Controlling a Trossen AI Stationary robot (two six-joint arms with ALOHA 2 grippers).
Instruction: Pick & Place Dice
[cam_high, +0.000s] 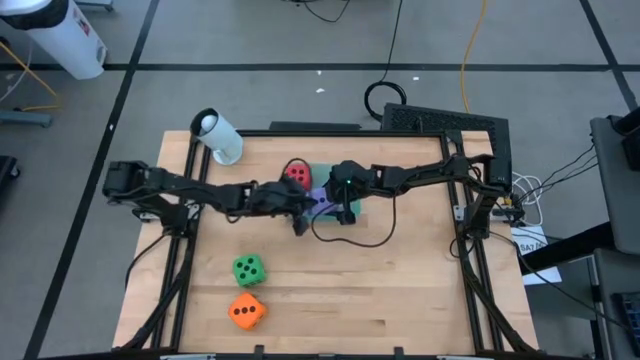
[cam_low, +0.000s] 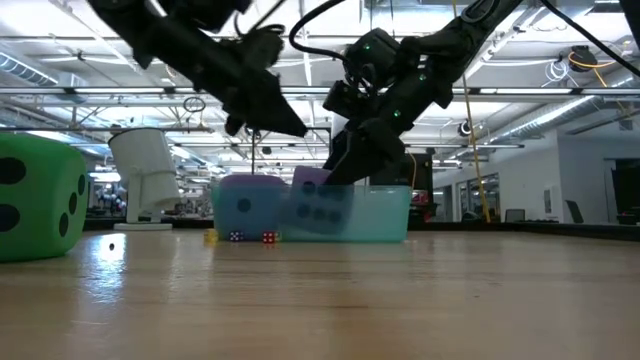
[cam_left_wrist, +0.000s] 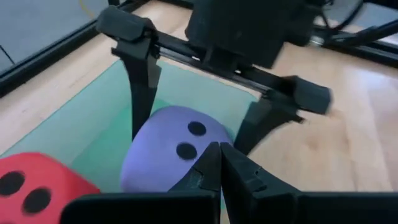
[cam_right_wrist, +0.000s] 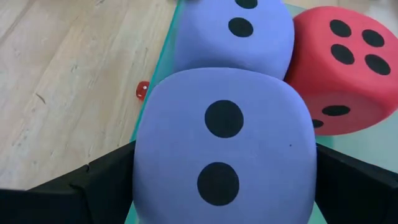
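**Meanwhile, over the tray: right claw open around a purple-blue die**

Right now the first purple-blue die sits between the right claw's two open dark fingers, one on each side, its two-pip face toward the wrist camera. It is at the teal tray, with the tray's clear wall in front of it in the low view. Just beyond it lies the second purple-blue die, resting in the tray, and the red die touches that one on the tray as well; from above, the red die shows at the tray's far edge.

The left claw is at the tray's near-left corner, close beside the right claw. Its fingertips meet in front of its camera, pinched together with nothing between them, and the purple-blue die between the right claw's fingers lies right past them.

Well apart from the tray, toward the near edge of the wooden surface, stand the green die and, just beside it and nearer still, the orange die. Neither claw touches them.

A white cylindrical camera stands at the surface's far-left corner. Tiny dice lie on the wood by the tray's wall.
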